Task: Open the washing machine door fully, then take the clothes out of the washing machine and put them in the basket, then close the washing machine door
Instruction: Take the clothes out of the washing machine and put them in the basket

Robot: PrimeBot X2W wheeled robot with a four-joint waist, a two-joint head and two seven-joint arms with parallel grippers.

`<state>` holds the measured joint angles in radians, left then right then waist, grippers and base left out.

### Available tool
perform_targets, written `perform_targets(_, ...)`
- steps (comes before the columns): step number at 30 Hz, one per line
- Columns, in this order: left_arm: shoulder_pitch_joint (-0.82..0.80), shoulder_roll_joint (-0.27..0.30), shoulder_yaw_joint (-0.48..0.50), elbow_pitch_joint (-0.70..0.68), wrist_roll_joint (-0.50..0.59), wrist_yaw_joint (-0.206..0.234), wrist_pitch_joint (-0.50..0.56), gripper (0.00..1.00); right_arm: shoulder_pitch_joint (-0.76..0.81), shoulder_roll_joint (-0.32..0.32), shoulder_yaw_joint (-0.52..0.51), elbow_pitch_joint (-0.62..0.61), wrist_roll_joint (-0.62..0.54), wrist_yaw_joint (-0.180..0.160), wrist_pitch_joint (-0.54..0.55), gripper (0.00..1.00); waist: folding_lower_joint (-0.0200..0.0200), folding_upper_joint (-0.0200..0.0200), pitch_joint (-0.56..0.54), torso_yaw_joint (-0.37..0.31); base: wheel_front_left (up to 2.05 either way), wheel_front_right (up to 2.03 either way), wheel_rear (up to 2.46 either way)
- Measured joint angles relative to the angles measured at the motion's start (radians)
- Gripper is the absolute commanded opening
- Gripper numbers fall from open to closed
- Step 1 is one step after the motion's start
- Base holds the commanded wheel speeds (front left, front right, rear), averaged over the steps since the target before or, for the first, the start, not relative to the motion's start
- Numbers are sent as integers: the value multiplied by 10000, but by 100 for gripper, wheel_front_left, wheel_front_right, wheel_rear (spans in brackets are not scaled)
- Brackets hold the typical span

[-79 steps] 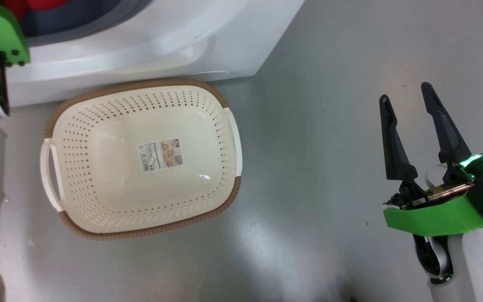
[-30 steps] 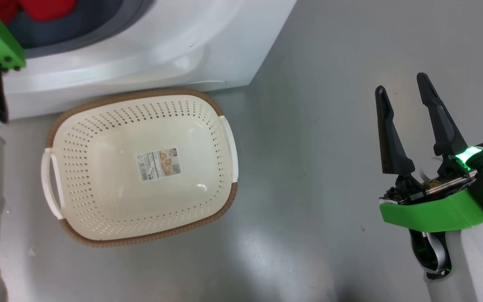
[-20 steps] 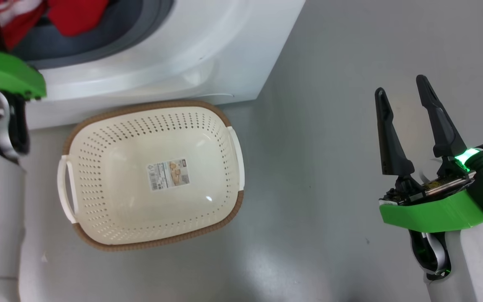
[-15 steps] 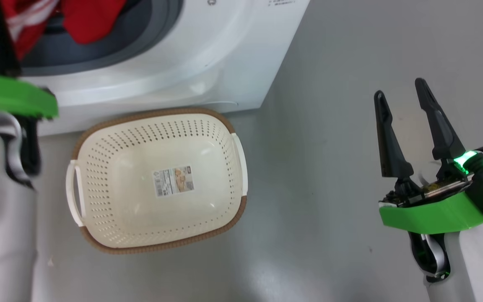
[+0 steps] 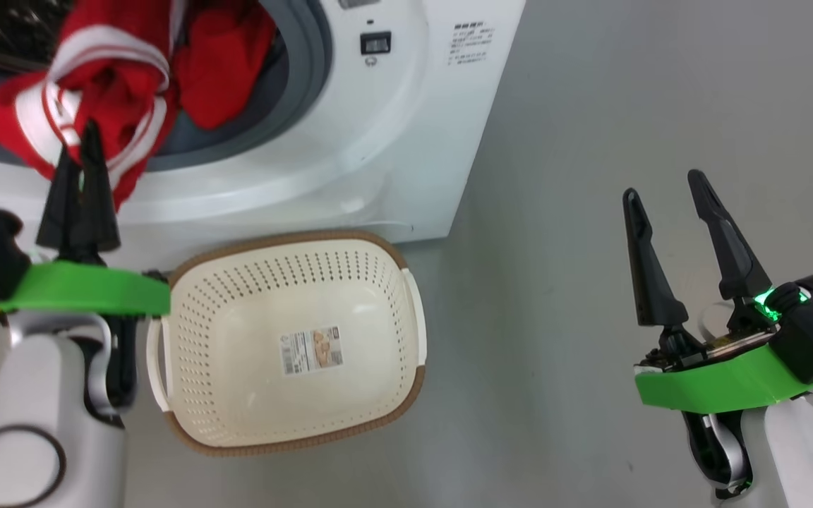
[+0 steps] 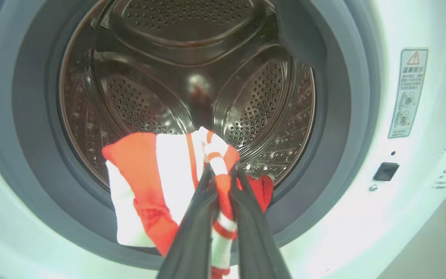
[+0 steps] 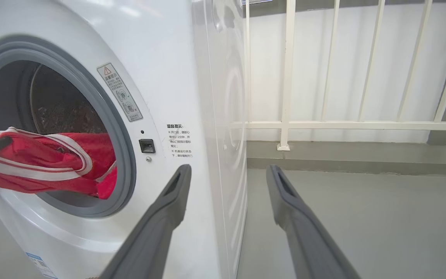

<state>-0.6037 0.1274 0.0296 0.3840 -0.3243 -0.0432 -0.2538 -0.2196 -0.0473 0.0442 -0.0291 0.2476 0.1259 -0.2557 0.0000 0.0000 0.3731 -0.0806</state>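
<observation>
While bright red striped fabric clothes [image 5: 96,77] are clamped by the left gripper [image 5: 80,141] at the mouth of the white box-shaped washing machine [image 5: 378,141], a cream perforated plastic basket [image 5: 293,240] is placed in front to receive them. From the left wrist, the pinch is confirmed. From the right wrist, the right gripper [image 7: 227,170] is seen spread, empty.

Red clothes [image 5: 110,88] at washing machine [image 5: 378,141] mouth

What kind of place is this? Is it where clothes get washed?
Probably a laundry spot, maybe a balcony: a white washing machine with red clothes at its opening, a basket on the grey floor, and a white railing nearby.
</observation>
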Motion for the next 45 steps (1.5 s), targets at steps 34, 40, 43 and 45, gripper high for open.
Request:
perform_targets(34,4189,-497,-552,-4305,79,491,552,0,837,8,-272,228,61,0,2,100,0,0,-1726,-51,0,0,0)
perform_targets(40,4417,-512,-792,-5135,268,777,869,0,837,8,-320,222,59,0,2,100,0,1,-1643,-7,0,0,0)
perform_targets(43,4431,-502,-836,-5288,451,909,953,0,836,8,-311,219,59,0,2,100,0,0,-1569,-11,0,0,0)
perform_targets(45,4455,-504,-863,-5315,493,999,1001,0,836,8,-313,211,59,0,2,100,0,0,-1511,-20,0,0,0)
